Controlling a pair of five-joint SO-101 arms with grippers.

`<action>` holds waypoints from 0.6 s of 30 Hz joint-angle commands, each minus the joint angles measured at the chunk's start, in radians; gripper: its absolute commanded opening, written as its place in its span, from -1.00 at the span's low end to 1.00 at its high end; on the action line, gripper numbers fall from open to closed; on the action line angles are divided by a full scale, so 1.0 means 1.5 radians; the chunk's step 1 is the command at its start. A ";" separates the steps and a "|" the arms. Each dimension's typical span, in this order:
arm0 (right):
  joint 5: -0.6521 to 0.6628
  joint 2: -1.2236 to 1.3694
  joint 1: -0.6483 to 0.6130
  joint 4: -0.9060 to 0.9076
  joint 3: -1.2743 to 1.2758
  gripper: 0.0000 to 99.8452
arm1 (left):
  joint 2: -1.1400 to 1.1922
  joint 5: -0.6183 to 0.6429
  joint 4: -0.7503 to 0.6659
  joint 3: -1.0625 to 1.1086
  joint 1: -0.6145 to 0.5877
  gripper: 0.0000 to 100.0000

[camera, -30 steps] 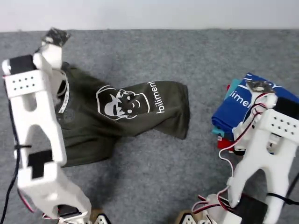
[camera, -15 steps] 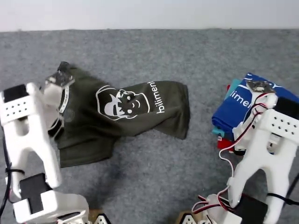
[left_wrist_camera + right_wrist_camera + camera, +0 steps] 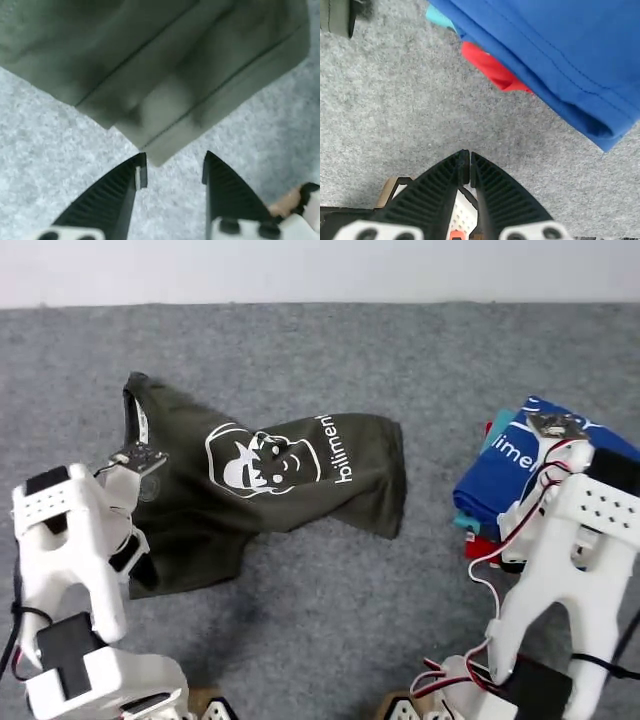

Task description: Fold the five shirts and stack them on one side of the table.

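The olive shirt [image 3: 270, 480] is lying half-spread on the left of the grey table [image 3: 330, 620], its collar now uncovered. The left gripper [image 3: 174, 162], jaws spread, is hovering over the shirt's near-left hem, having drawn back from the far collar. The right gripper [image 3: 470, 157], jaws pressed together, is sitting unmoved beside the folded stack [image 3: 520, 465] on the right.

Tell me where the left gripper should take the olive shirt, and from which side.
Probably the doubled hem corner of the olive shirt nearest the left gripper. Come in low from the arm's base side: that corner juts toward its open jaws and lies flat on the grey table.
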 commanded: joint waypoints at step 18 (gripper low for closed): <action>-0.007 -0.028 -0.008 0.025 -0.002 -0.98 | 0.162 -0.027 -0.128 -0.017 -0.004 -0.59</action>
